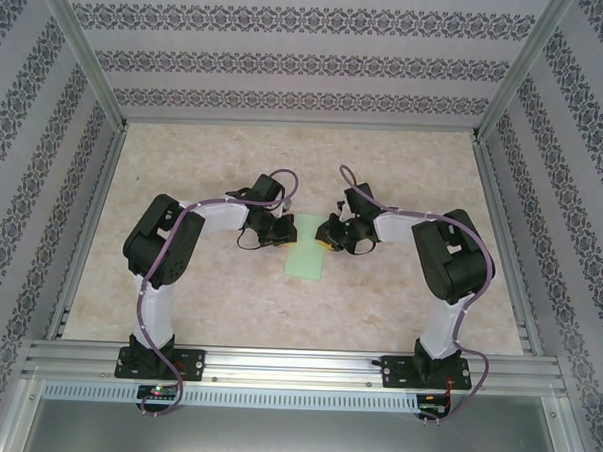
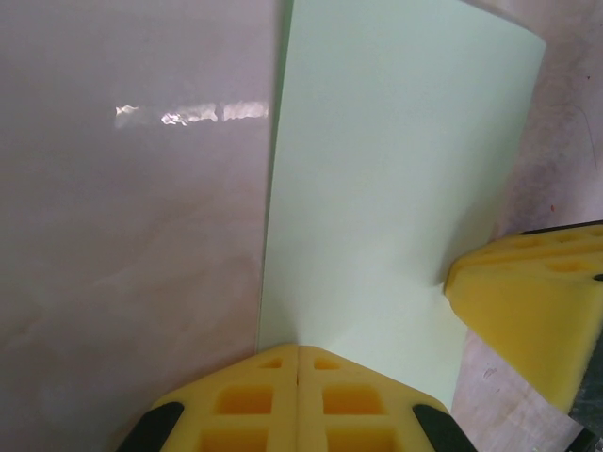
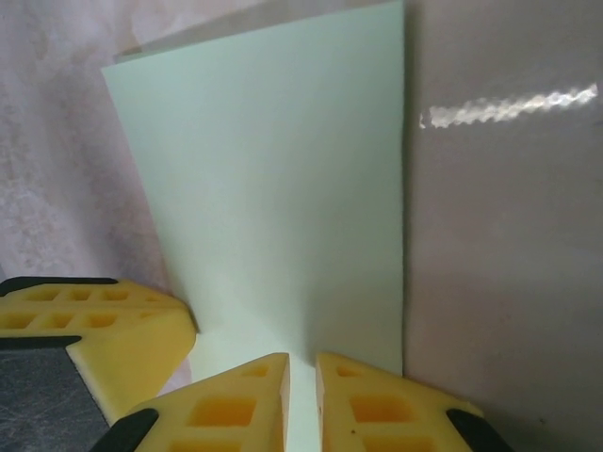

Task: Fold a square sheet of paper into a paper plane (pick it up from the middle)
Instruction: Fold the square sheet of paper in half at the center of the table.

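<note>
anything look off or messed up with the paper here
Nothing spilled or torn. The folded green paper lies on the table; at its far end one layer seems to peek slightly past the other.

Thin square sheet of paper [image 1: 306,258]: plain pale green. Smooth tabletop [image 1: 228,313]: beige, faintly marbled. The left gripper [image 2: 299,356] and right gripper [image 3: 301,367]: yellow, black at the heel. The left arm [image 1: 159,242] and right arm [image 1: 450,258]: black joints, white links. Thin cable [image 1: 344,171]: purple. Enclosure walls [image 1: 288,65]: white with dark floral bands.
</note>
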Controlling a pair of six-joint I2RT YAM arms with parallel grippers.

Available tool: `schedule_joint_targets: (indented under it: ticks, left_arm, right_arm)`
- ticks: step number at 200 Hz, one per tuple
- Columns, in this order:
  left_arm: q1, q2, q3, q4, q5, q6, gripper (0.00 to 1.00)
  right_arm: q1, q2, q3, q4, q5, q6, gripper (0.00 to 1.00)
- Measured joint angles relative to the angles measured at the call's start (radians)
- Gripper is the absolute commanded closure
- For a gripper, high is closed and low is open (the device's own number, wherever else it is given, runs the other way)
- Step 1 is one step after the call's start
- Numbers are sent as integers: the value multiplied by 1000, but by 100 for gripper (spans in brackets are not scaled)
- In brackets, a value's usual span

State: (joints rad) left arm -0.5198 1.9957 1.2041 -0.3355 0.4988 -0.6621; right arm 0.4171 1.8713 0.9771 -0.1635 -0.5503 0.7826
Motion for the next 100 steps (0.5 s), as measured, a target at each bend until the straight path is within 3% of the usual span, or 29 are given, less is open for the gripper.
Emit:
schedule_joint_targets:
  ticks: [43,100]
  left_arm:
    - [0,0,-1,0,0,0,100]
    - [0,0,-1,0,0,0,100]
  right_arm:
    - [15,-121,-42,4,-2,1,84]
    - [76,-97,-152,43,-3,27,84]
